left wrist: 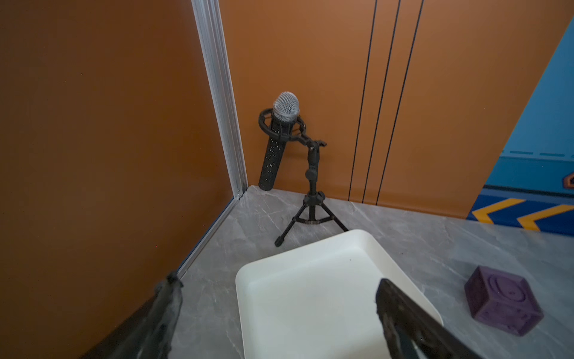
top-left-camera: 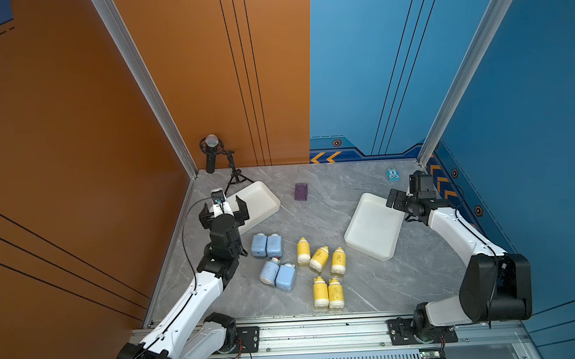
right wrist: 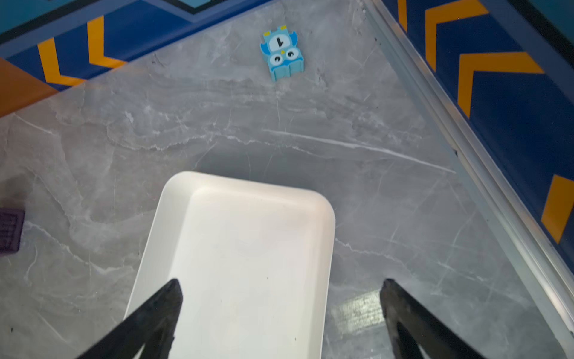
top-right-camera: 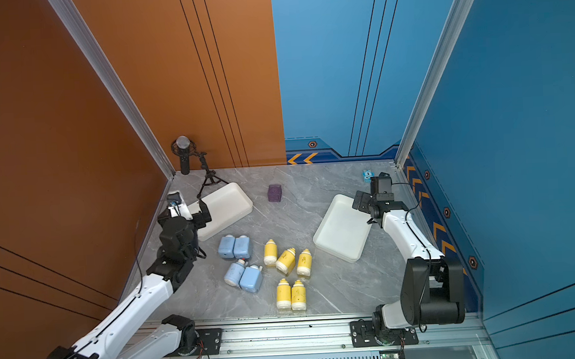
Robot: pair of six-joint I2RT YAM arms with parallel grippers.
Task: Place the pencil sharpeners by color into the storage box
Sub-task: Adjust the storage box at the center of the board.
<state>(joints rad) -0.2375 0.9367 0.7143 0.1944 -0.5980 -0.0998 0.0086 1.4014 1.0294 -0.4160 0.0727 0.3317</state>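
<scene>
In both top views four blue sharpeners (top-left-camera: 259,245) and five yellow sharpeners (top-left-camera: 319,258) lie on the table (top-left-camera: 347,190) between the left tray (top-left-camera: 263,202) and the right tray (top-left-camera: 373,230); left wrist view, left gripper (left wrist: 278,279) spread wide, holding nothing, straddling the left tray's edge; right wrist view, right gripper (right wrist: 281,281) likewise at the right tray.

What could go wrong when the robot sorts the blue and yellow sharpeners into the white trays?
The blue sharpeners lie in touching pairs, so grabbing one might bump its neighbour or catch two. The tilted yellow sharpener sits close to others and may roll. The purple block and owl box could get sorted by mistake.
</scene>
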